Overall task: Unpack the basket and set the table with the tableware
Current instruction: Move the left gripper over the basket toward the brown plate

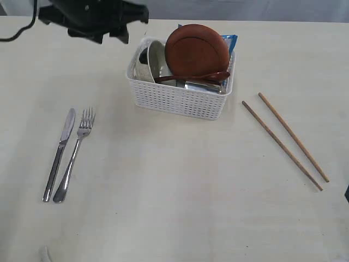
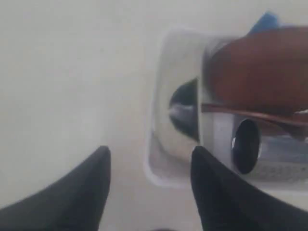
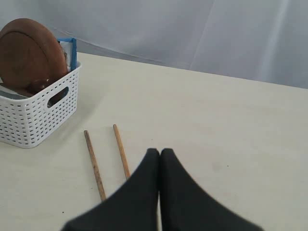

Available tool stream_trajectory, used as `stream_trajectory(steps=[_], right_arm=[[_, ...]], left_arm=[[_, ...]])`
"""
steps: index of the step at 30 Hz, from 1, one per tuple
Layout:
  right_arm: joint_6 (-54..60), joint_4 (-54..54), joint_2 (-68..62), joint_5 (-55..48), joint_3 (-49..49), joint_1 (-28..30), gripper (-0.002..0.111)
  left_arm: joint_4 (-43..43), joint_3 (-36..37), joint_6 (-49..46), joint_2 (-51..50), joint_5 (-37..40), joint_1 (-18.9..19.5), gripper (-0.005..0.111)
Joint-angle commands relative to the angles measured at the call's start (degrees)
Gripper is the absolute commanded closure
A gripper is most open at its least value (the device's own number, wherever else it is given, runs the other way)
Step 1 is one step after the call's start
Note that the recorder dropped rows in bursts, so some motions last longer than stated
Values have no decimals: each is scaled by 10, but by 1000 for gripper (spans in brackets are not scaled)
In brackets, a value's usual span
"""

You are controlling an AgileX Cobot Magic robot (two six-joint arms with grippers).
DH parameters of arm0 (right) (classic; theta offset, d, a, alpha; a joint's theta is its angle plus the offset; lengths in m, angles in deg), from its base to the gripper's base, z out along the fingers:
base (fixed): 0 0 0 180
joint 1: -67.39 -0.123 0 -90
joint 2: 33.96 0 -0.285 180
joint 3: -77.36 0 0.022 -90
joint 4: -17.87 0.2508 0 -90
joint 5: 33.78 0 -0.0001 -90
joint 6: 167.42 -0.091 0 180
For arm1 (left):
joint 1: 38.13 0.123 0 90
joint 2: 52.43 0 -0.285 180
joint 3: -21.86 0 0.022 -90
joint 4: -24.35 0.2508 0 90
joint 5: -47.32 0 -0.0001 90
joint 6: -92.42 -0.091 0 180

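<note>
The white basket (image 1: 180,101) stands at the back middle of the table (image 1: 174,207). It holds the reddish-brown plate (image 1: 196,50) on edge, the cream bowl (image 1: 150,63) on its side, the wooden spoon (image 1: 196,77) and a steel cup (image 2: 246,146). To the left lie the knife (image 1: 60,153) and fork (image 1: 76,153); two chopsticks (image 1: 281,144) lie to the right. My left gripper (image 2: 150,154) hovers open and empty just left of the basket (image 2: 161,168), near the bowl (image 2: 185,108). My right gripper (image 3: 160,151) is shut and empty, close to the chopsticks (image 3: 94,163).
A blue snack bag (image 1: 229,41) stands behind the plate in the basket. My left arm (image 1: 92,19) hangs over the table's back left. A pale curtain (image 3: 192,29) runs behind the far table edge.
</note>
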Motion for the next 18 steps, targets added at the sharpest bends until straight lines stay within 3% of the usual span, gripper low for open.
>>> stream_trajectory(steps=[1,5,15,18], right_arm=[[0,-3,3,2,2,4,109],[0,-3,3,2,2,4,109],[0,-3,3,2,2,4,109],[0,-3,3,2,2,4,109]], left_arm=[[-54,-79,-51,-39,21,0,56],[-68,-107,-96,-75,12,-10,56],[-68,-109,-544,-113,-146,-132,57],[-68,-109,-609,-134,-167,-159,57]])
